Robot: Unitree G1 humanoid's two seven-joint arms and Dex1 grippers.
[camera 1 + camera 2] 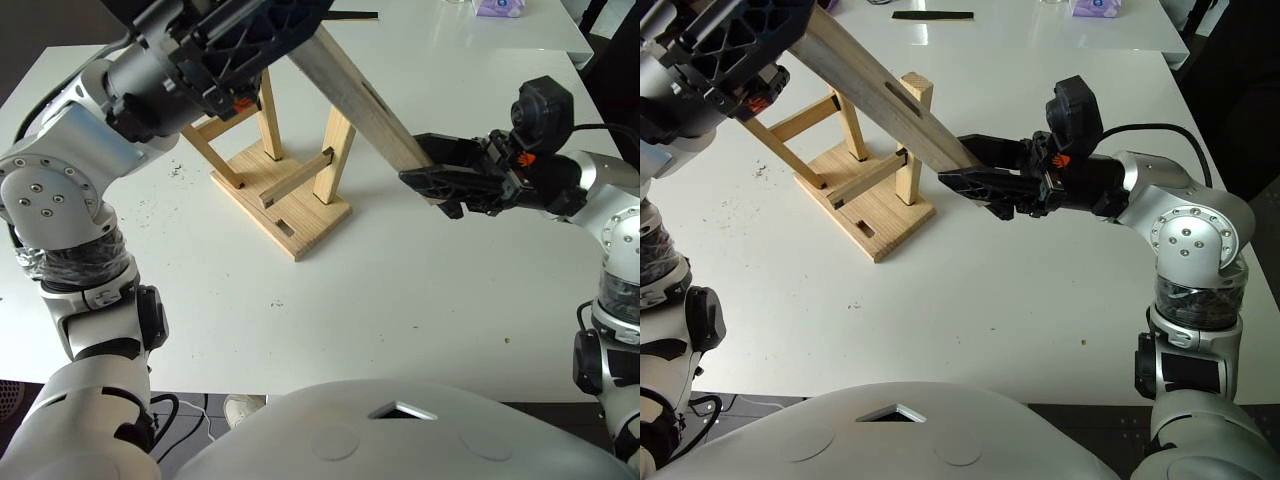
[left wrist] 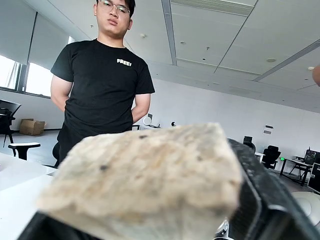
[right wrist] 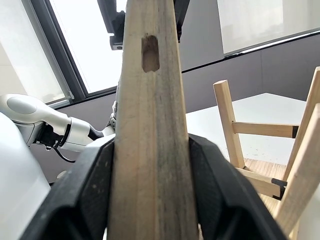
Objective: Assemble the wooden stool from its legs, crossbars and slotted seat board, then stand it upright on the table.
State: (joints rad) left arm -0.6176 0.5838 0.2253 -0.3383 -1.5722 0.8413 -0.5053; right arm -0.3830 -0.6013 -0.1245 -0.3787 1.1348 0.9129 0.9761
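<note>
Overhead, a loose leg (image 1: 355,100) hangs tilted above the table (image 1: 400,300), gripped at both ends. The left gripper (image 1: 255,35) is clamped round its higher end, and the right gripper (image 1: 418,160) pinches its lower end, one finger pressed flat against each side. A slot cut in the leg faces the right wrist camera. Below and beyond it, the seat board (image 1: 300,225) lies flat on the table with three legs (image 1: 335,155) standing up from it, joined by a crossbar (image 1: 295,178).
</note>
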